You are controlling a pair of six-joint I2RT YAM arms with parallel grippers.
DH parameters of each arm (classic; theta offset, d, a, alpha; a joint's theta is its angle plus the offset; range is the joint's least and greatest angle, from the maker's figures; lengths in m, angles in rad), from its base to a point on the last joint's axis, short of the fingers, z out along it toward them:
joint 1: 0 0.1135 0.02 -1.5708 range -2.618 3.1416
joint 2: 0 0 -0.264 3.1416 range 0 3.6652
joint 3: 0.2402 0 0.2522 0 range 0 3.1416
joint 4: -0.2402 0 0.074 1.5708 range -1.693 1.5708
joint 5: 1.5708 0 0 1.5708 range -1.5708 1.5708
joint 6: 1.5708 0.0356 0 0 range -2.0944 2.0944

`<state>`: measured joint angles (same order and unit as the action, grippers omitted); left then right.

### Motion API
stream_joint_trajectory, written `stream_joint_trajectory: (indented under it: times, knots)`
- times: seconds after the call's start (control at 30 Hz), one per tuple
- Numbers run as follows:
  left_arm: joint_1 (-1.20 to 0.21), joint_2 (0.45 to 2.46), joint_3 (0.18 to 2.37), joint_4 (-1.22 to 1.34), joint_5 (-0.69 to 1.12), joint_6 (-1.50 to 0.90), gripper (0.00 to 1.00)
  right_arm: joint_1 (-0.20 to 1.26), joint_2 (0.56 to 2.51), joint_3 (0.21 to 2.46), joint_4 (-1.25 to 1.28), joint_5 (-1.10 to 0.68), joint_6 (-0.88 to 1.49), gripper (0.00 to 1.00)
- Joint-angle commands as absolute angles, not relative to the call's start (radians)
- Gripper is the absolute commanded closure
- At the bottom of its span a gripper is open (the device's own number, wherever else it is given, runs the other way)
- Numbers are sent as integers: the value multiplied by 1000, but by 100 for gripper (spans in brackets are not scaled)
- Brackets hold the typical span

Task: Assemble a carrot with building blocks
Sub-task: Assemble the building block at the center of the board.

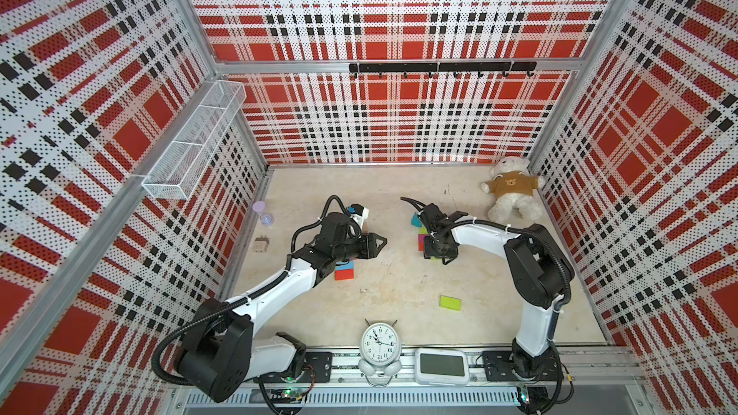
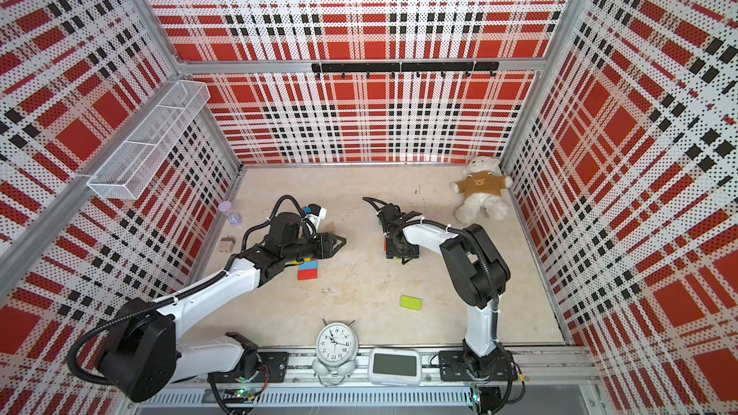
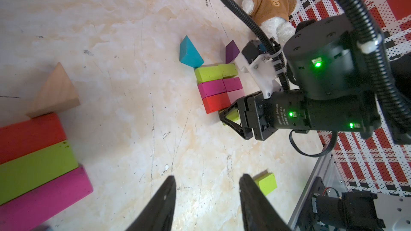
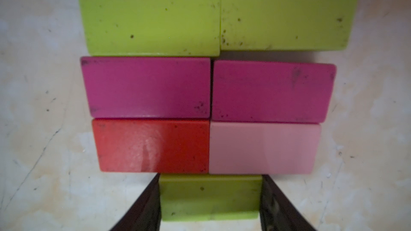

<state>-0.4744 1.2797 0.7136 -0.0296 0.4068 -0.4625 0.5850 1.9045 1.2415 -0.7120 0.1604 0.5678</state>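
In the right wrist view the building blocks lie flat in rows: two lime blocks (image 4: 151,16), two magenta blocks (image 4: 146,87), then a red block (image 4: 151,145) beside a pink block (image 4: 262,147). Below that row lies another lime block (image 4: 210,196), and my right gripper (image 4: 211,175) is shut on its two ends. The left wrist view shows a teal wedge (image 3: 189,52) and a purple wedge (image 3: 231,51) at the far end of this stack. My left gripper (image 3: 208,176) is open over bare floor, with nothing between its fingers. Beside it lie a tan wedge (image 3: 54,92) and red, lime and magenta blocks (image 3: 37,170).
A loose lime block (image 1: 450,302) lies on the floor toward the front. A teddy bear (image 1: 511,193) sits in the back right corner. An alarm clock (image 1: 378,343) and a digital clock (image 1: 441,367) stand at the front edge. A small hourglass (image 1: 263,213) and a tan cube (image 1: 261,245) are at the left wall.
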Motion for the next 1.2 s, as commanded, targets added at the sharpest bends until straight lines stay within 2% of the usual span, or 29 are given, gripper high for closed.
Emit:
stream_joint_trajectory:
  times: [0.0,0.13,0.27,1.17]
  knots:
    - [-485,1293,753,-9,402,-456,50,576,1928,1253,-695,148,561,35]
    - [-487,1305,759,-8,405,-457,50,576,1918,1249,-695,153,562,29]
    - [-493,1314,764,-6,405,-458,50,577,1906,1247,-699,158,563,27]
    - [-518,1298,746,17,391,-477,51,576,1740,1168,-727,153,601,28]
